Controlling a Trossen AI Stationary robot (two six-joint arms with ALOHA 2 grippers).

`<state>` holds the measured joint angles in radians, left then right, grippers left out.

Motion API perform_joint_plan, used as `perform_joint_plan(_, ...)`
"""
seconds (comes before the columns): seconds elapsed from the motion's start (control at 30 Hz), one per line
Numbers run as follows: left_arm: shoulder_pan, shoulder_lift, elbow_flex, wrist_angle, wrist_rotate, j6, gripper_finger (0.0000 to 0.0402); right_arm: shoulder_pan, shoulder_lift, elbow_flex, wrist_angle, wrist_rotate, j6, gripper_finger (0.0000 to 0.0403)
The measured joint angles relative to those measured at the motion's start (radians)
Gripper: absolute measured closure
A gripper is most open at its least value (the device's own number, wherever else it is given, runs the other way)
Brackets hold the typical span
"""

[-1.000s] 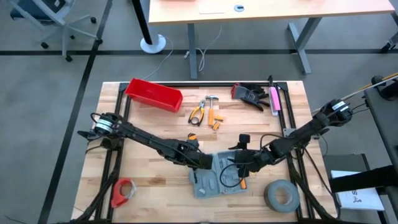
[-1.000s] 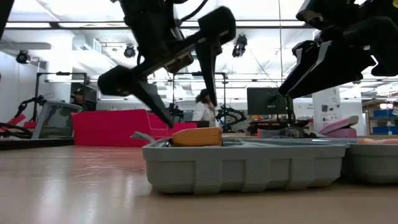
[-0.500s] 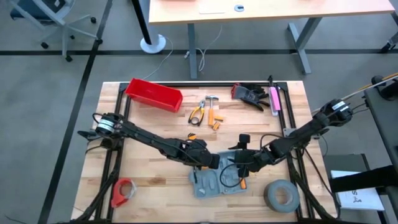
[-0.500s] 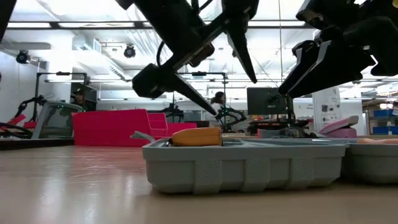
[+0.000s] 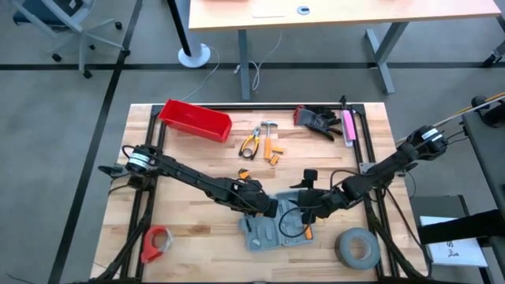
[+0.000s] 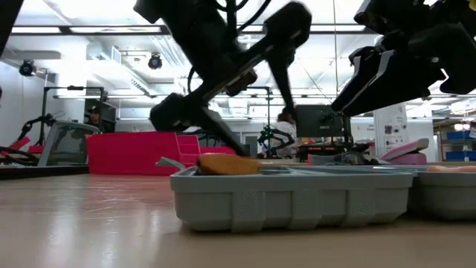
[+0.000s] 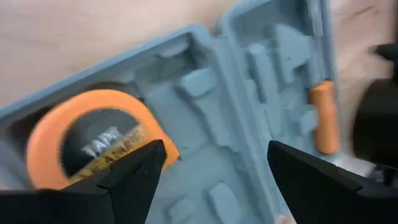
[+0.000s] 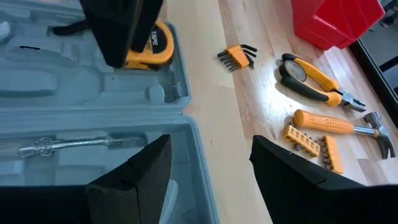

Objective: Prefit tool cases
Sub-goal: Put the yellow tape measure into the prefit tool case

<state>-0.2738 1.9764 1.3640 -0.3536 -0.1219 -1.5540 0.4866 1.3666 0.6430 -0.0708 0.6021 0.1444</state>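
Left tool (image 7: 211,168), open, touches the tape measure (image 7: 93,134) seated in the case (image 5: 278,227) near the desk's front edge. Lift straight up; avoid dislodging it. Right tool (image 8: 208,165) open.

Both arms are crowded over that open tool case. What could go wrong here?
The open left gripper touches the tape measure in the tool case; a bump could unseat it. The right gripper, also open, hovers close by, so the arms might clash.

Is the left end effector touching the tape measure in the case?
Touching. The left wrist view shows the left end effector open, one fingertip against the orange tape measure lying ungripped in its recess.
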Motion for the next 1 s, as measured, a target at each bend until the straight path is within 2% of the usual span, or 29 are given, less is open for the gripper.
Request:
perform_joint_plan(0.2, 0.001, -0.001, 0.001, -0.08, 0.0, 0.001, 0.0104, 0.0, 0.0, 0.0, -0.003, -0.001, 0.001, 0.0204)
perform_joint_plan(0.6, 0.005, -0.013, -0.002, -0.002, -0.015, 0.028, 0.0104, 0.0, 0.0, 0.0, -0.003, -0.004, 0.004, 0.0204)
perform_joint_plan(0.87, 0.006, -0.033, -0.002, -0.022, 0.074, 0.047, 0.0104, 0.0, 0.0, 0.0, -0.002, -0.005, 0.013, 0.0204)
perform_joint_plan(1.0, 0.006, -0.055, -0.002, -0.092, 0.092, 0.055, 0.0104, 0.0, 0.0, 0.0, -0.003, -0.008, 0.013, 0.0204)
